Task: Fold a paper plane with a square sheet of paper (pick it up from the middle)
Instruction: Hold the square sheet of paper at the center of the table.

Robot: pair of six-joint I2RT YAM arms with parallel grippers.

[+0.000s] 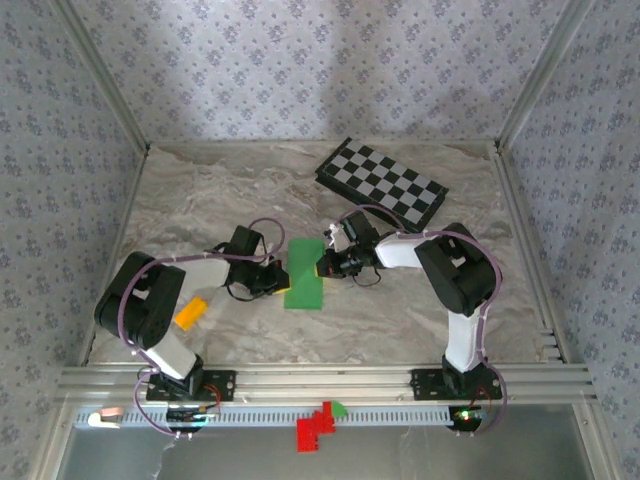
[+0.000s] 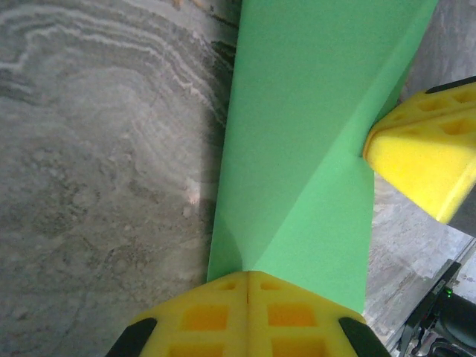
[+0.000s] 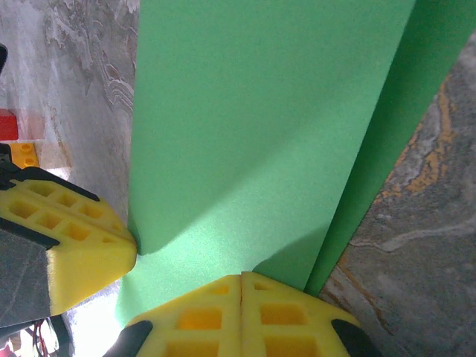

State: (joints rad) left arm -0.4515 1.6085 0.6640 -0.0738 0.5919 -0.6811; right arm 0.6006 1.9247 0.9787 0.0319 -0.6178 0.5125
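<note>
While left fingers (image 2: 195, 316) and right fingers (image 3: 195, 320) sit closed, green paper (image 1: 305, 276) lies between.

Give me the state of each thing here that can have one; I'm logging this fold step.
green sheet of paper, folded into a narrow layered strip, lying on the table.
left gripper, shut, tips at the strip's left edge.
right gripper, shut, tips at the strip's right edge.
checkerboard, lying flat at the back right, untouched.
orange block, lying loose at the table's left, untouched.
</note>
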